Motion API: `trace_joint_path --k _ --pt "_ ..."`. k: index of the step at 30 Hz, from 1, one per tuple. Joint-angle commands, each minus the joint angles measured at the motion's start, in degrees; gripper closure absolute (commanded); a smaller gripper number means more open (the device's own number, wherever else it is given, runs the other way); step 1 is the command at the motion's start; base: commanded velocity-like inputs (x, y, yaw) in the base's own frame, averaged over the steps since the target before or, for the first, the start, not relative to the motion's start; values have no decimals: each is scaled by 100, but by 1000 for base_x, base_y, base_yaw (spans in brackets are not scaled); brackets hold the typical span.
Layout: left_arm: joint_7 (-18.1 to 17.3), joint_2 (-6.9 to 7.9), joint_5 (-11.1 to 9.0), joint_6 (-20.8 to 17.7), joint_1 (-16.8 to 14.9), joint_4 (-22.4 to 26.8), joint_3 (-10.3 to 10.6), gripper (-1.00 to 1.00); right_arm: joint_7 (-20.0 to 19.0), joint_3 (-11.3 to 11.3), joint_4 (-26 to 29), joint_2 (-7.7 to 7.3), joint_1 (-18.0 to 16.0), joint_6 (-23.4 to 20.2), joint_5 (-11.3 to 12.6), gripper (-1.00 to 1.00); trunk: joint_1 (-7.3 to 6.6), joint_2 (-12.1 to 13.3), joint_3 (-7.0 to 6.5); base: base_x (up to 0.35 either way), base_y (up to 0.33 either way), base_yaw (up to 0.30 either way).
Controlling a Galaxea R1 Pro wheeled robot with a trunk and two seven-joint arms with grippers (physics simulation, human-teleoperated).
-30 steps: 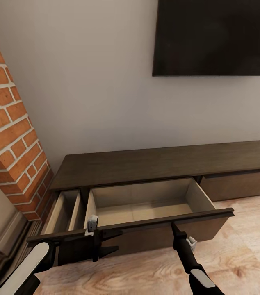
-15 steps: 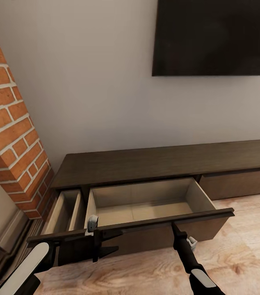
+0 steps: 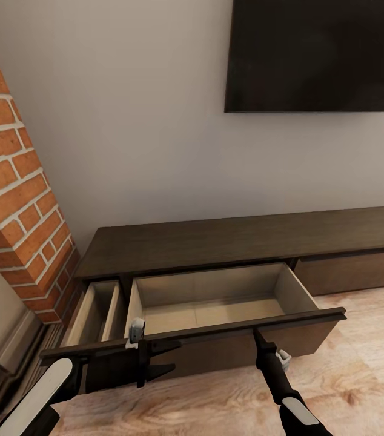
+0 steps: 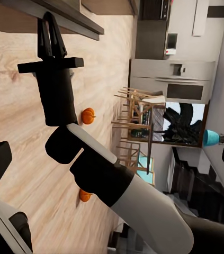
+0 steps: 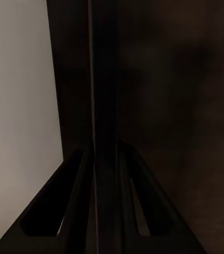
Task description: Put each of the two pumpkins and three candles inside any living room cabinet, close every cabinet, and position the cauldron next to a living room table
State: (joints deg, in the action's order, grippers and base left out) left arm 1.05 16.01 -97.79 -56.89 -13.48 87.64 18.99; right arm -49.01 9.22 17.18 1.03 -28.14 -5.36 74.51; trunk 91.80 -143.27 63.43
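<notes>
Below wall TV: long dark-brown wooden cabinet (image 3: 240, 242), pale drawer (image 3: 216, 303) open, empty.
Right gripper (image 3: 256, 336): clenched at drawer front.
Left gripper: jaw state indeterminate.
Remaining: two orange ribbed pumpkins (image 4: 88, 115) on floor, unstowed.

2 pumpkins (image 4: 88, 115) (image 4: 84, 195), 2 open drawers (image 3: 216, 303) (image 3: 98, 312), 1 cabinet (image 3: 228, 239), 1 TV (image 3: 319, 54), 1 fridge (image 4: 170, 76).

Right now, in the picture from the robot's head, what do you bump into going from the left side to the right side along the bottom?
Brick fireplace → narrow open drawer → left hand → wide open drawer → right hand → closed drawer front.
</notes>
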Motion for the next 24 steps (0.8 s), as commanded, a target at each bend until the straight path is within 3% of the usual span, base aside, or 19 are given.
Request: trace_joint_path --k 1,19,24 --pt "10 5 -21 -7 -5 -1 8 -100 -207 -165 4 161 -7 -77 -15 100 -2 -3 3 0 0 0" --pt "10 6 -17 -7 -5 -1 7 -100 -239 -158 4 161 -7 -19 -15 100 -2 -3 3 0 0 0" --pt "10 7 -15 -7 -5 -1 8 -100 -240 -158 4 157 -9 -57 108 100 -2 -3 3 0 0 0"
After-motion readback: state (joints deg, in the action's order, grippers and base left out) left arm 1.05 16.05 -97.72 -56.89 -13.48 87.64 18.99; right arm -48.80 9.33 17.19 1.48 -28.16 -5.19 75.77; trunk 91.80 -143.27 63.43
